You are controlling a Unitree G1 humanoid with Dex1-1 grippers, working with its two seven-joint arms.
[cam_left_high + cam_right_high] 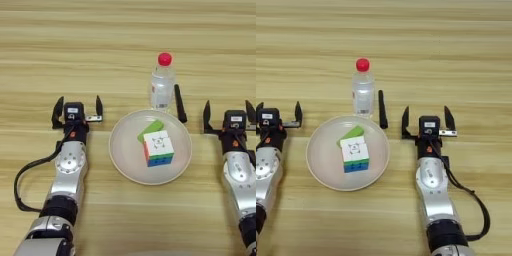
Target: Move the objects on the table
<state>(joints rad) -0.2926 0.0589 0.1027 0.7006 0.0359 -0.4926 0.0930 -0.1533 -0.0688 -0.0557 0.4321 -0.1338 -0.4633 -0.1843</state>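
On the round beige plate (122, 155) sits the puzzle cube (158, 148), the green block (150, 128) tucked behind it. The bottle (162, 82) stands just beyond the plate. Left gripper (77, 106) and right gripper (426, 119) flank the plate, fingers spread, empty.

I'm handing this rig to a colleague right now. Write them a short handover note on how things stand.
Left gripper: open, empty, resting on the light-wood table left of the round beige plate.
Right gripper: open, empty, right of the plate.
Multicoloured puzzle cube lies in the plate, white face up, small flat green block tucked behind it.
Clear plastic bottle with red cap stands upright behind the plate, thin black stick beside it.
Nothing is gripped; all moving appears still to do.
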